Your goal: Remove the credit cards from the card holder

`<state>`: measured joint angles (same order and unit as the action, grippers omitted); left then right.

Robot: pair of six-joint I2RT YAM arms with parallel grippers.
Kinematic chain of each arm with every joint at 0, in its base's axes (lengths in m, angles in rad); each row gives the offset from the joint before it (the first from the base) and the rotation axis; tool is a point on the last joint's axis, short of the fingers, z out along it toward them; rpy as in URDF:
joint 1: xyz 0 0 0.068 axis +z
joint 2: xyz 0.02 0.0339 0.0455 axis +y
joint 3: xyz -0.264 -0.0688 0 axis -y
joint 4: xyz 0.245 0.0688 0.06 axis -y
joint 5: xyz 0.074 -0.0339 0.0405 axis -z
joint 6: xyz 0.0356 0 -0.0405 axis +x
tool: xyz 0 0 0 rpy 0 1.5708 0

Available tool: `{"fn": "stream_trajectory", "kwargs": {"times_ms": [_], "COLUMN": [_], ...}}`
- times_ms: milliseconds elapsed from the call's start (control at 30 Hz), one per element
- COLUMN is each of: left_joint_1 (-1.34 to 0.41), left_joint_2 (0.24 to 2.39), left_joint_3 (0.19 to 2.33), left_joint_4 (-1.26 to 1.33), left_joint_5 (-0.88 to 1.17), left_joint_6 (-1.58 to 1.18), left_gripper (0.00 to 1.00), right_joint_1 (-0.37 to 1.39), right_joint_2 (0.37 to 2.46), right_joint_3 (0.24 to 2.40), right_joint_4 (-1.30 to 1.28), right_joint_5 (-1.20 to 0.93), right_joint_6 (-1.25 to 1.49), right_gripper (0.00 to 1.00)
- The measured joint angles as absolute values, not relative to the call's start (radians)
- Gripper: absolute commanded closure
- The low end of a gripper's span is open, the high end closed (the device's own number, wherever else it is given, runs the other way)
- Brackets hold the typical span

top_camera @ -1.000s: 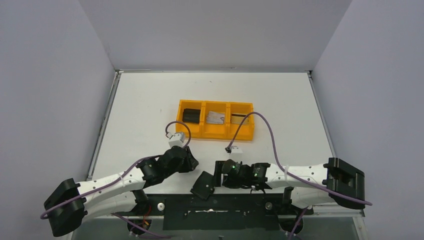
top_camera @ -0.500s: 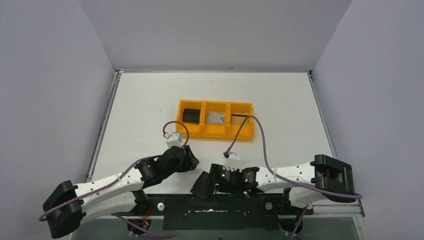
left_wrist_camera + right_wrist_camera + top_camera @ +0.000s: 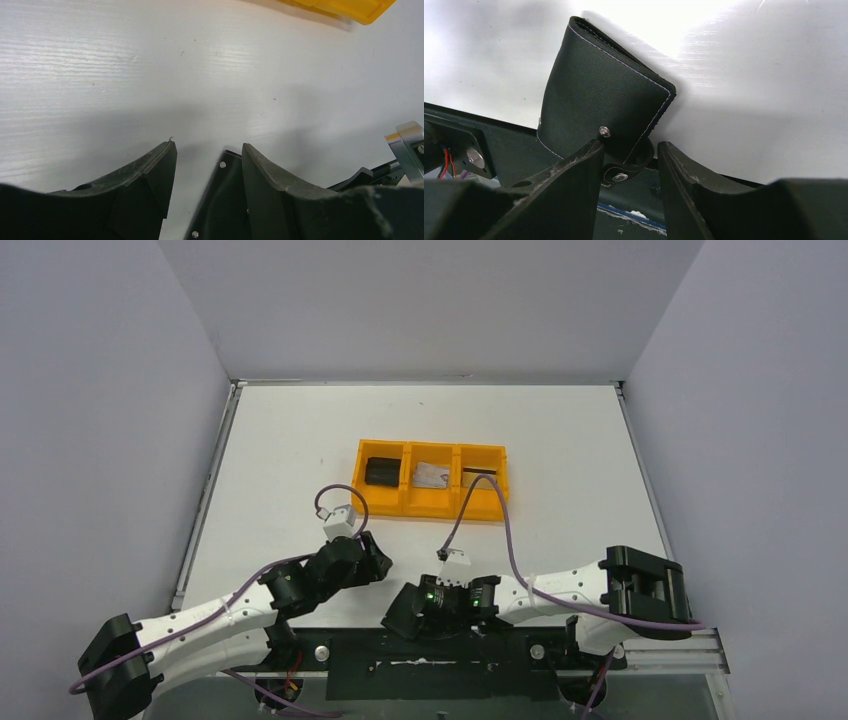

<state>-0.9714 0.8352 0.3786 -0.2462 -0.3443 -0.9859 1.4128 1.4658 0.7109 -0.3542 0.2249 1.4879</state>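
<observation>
black card holder (image 3: 599, 95) lies closed; tab between fingertips of right gripper (image 3: 630, 152)

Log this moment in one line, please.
left gripper: open, empty | right gripper: around card holder tab, grip unclear | card holder: folded, near table edge

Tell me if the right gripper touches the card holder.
Cannot tell. Right wrist view: the right gripper straddles the tab of the card holder; neither contact nor gap shows plainly.

Orange three-compartment tray (image 3: 432, 508), small black block (image 3: 381, 471) in its left compartment.
</observation>
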Motion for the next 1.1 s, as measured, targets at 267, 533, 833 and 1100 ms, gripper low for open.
{"fn": "stream_trajectory", "kwargs": {"times_ms": [267,533,833,1100], "left_joint_1": [-0.971,-0.971,-0.971,-0.971], "left_joint_2": [0.845,0.855,0.878,0.891], "left_joint_3": [0.374,0.374,0.374,0.374], "left_joint_4": [-0.248,-0.247,-0.235,-0.228], "left_joint_5": [-0.344,-0.344,-0.342,-0.334], "left_joint_6": [-0.987,-0.987,-0.987,-0.987], "left_gripper": [0.55,0.57,0.58,0.57], "right_joint_1": [1.422,1.422,1.422,1.422], "right_joint_2": [1.45,1.368,1.303,1.304], "right_joint_3": [0.702,0.637,0.555,0.566], "right_joint_4": [-0.363,-0.375,-0.341,-0.337], "right_joint_5": [0.236,0.256,0.256,0.263], "right_joint_6": [1.504,1.516,1.53,1.5], "right_gripper": [0.64,0.71,0.8,0.93]}}
